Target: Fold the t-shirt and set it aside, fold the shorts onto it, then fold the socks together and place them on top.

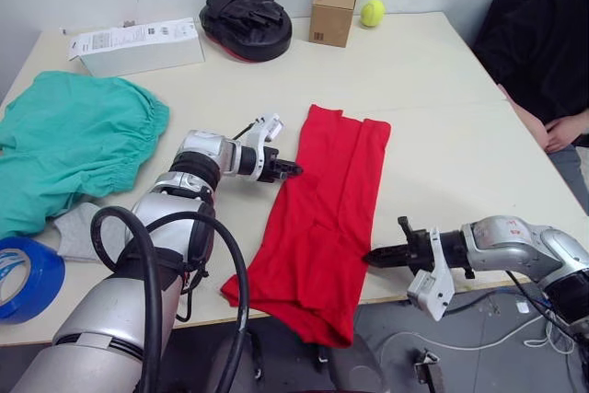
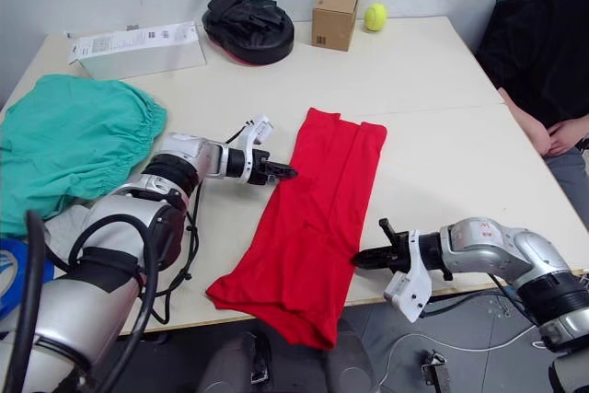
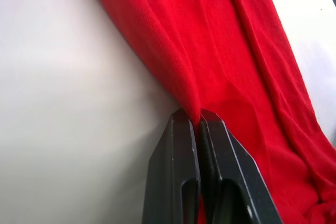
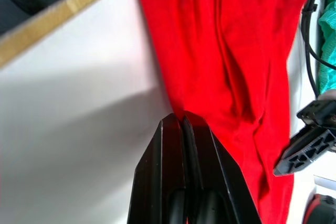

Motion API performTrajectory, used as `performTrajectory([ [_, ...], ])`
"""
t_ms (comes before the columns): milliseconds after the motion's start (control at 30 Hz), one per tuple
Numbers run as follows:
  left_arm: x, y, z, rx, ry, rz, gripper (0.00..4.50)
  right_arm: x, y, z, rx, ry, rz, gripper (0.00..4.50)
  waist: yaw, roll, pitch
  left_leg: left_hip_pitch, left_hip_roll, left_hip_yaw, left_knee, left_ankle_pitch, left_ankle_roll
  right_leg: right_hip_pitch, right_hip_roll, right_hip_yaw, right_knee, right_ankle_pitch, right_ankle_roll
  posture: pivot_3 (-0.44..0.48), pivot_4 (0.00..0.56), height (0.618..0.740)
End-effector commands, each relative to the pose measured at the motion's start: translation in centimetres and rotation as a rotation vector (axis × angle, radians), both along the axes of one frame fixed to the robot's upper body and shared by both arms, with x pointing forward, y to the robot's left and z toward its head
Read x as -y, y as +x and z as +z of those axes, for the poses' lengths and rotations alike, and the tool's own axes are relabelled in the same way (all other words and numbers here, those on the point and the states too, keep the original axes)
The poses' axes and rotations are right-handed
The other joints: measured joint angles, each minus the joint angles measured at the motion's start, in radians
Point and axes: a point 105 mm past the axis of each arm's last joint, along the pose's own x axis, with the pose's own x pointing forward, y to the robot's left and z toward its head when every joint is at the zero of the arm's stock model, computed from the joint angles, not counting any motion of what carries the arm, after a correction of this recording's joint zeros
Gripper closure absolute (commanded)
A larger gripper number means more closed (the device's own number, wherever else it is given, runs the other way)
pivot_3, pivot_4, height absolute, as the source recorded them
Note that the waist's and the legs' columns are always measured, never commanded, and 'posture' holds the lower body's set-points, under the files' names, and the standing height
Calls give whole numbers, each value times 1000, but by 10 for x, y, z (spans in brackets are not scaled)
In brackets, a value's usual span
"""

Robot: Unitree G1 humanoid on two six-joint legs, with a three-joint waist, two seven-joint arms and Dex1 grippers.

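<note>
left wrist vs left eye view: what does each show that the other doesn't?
Left wrist only: the left end effector seen close up, shut on a raised ridge at the t-shirt edge.

Left eye only: the shorts, the socks, a blue tape roll, a cardboard box, a tennis ball, and the right end effector at the shirt's opposite edge.

Both: the red shirt on the white table.

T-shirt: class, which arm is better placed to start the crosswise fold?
Probably the right. The right gripper pinches the t-shirt nearer its overhanging end, which could be carried up the table; the left gripper pinches mid-edge.
</note>
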Motion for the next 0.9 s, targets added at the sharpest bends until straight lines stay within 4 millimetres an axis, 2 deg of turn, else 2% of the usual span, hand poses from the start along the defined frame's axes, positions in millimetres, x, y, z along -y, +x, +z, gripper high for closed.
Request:
performTrajectory([
  [33,-15,7,5,23,26,66,4480,8,3,8,20,-19,29,4500,-3,0,0,0,0,0,0,0,0,0,0,0,0,0,0,0,150,740],
  [333,-36,3,-1,-22,37,110,4480,10,2,7,-17,-59,141,4500,-5,0,0,1,1,1,0,0,-1,0,0,1,1,0,0,0,150,740],
  [500,-40,-5,-9,-70,18,122,4480,10,3,6,-34,-80,190,4500,-5,0,0,2,1,2,0,0,-1,0,-2,2,2,0,0,0,150,740],
  [700,-34,-28,-14,-80,0,97,4480,3,11,11,-25,-56,204,4500,-4,1,0,2,2,1,0,0,-1,0,-3,2,3,0,-1,0,150,740],
  [900,-40,-47,-19,-53,25,131,4480,0,15,10,-21,-59,219,4500,-2,1,-1,3,2,0,3,0,-2,2,-5,4,4,-1,-1,0,150,740],
])
